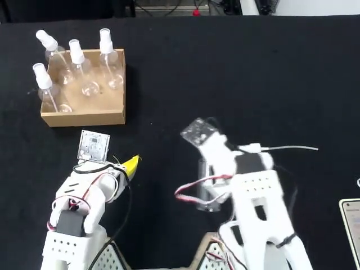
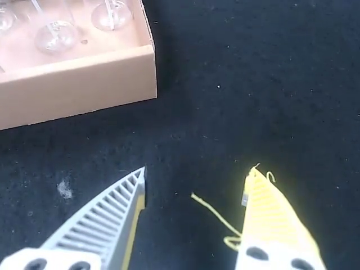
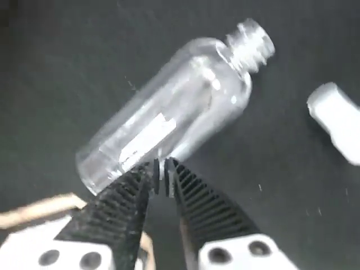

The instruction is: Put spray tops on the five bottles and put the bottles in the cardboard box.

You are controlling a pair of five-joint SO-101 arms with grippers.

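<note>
Right gripper (image 3: pixel 160 170) sits centre frame, its black ribbed fingers (image 3: pixel 194 194) pressed almost together with just a thin slit between the tips. Those tips sit right against the side of a clear bottle (image 3: pixel 169 109), overlapping its edge near the base end. The bottle lies on its side on the black table (image 3: pixel 56 50), threaded neck bare and pointing away from the gripper. Beyond the neck, at the frame's edge, lies a white spray top (image 3: pixel 337 121), apart from the bottle and partly cut off.

Spray top (image 3: pixel 336 119) blurred, cut by the edge — bottle (image 1: pixel 207 198) half-hidden under right arm (image 1: pixel 256 185).
</note>
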